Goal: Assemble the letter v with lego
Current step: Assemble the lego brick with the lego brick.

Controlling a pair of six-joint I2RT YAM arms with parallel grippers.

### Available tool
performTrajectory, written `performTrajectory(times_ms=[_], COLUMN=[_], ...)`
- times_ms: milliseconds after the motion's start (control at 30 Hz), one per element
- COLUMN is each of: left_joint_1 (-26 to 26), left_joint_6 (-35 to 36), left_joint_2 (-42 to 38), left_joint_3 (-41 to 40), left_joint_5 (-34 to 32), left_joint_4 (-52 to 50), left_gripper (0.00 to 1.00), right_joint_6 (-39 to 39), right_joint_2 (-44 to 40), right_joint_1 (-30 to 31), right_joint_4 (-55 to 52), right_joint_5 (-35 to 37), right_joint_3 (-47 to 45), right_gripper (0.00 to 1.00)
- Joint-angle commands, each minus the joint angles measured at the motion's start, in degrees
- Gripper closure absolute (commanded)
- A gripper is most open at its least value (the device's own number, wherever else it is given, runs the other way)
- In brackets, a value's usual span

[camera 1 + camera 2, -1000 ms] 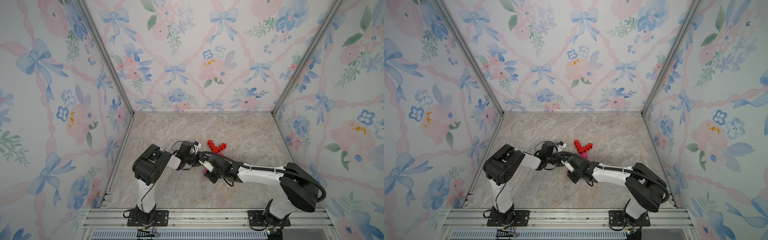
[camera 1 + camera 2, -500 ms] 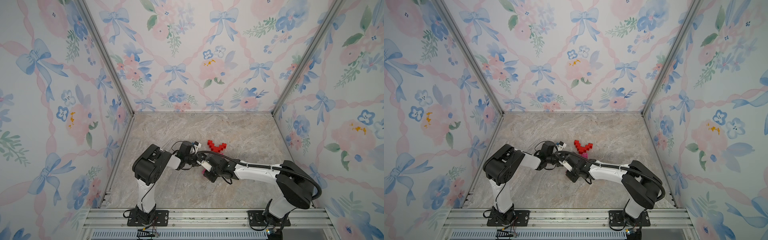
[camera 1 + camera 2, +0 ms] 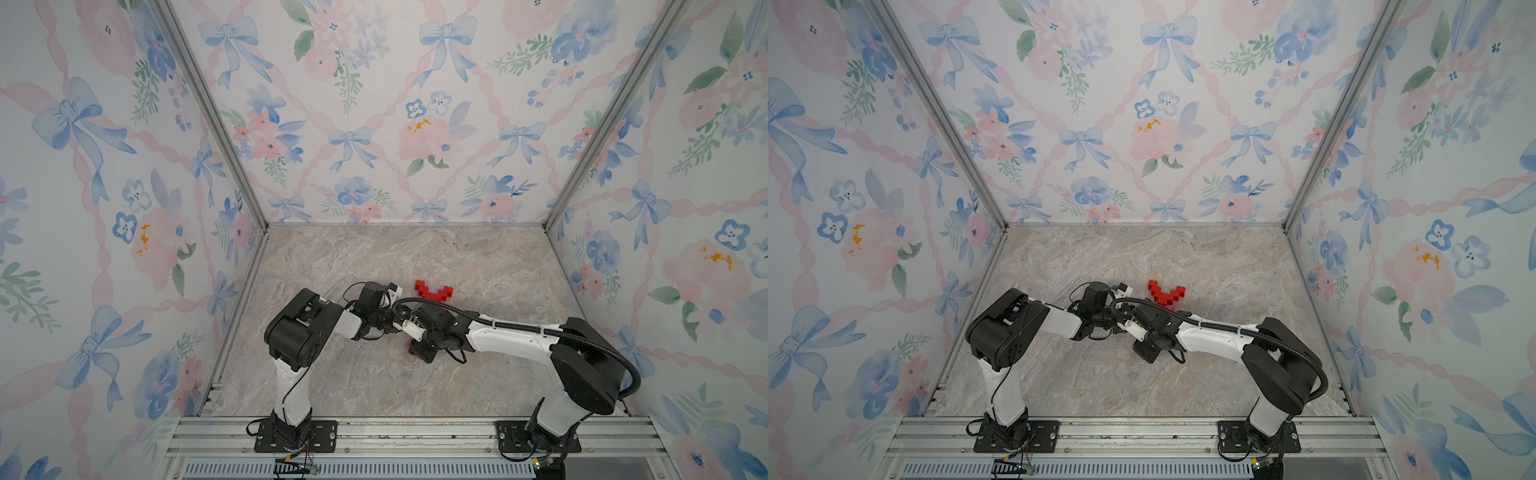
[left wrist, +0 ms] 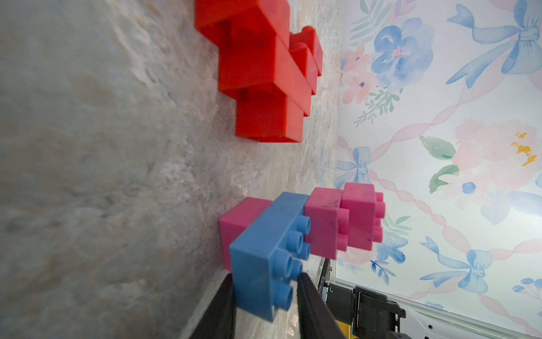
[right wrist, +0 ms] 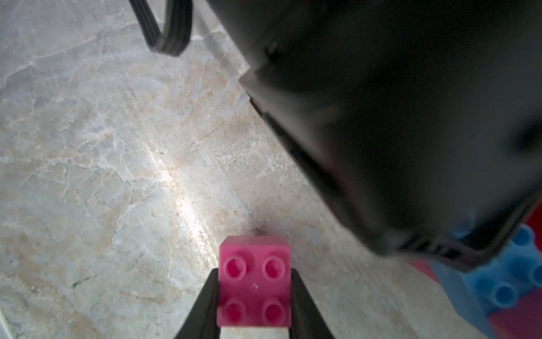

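Blue brick (image 4: 264,258): hidden in top views | pink brick (image 5: 254,293): part-hidden by right gripper (image 5: 254,273)

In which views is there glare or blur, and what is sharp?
Right wrist view: a glare streak on the table; a dark arm part near the lens is blurred; the pink brick is sharp. Left wrist view: the blue brick is sharp, the near table soft. Both top views: even light, no glare.
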Motion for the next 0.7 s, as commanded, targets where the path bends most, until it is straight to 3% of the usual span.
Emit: performTrajectory(times_ms=[0,267,667], left_joint_1=[0.7,0.7,0.6], left_joint_6=[1.6,1.6,1.8], left_joint_2=[0.0,0.1,0.1], left_joint_3=[-1.0,-0.6,-0.7], left_joint_5=[-4.0,-3.8,-3.8], left_joint_4=[-5.9,-5.9,-6.0], left_gripper=[0.65,0.65,0.66], right_joint_6=[2.0,7.1,12.9], right_joint_2=[1.8,2.4,0.3], right_joint_1=[0.3,2.6,2.4], right_joint_4=[-6.0,-2.7,1.2], right_joint_5=[3.9,10.2,10.0], right_joint_3=[0.3,0.8,-1.3], right_gripper=[0.84,0.84,0.83])
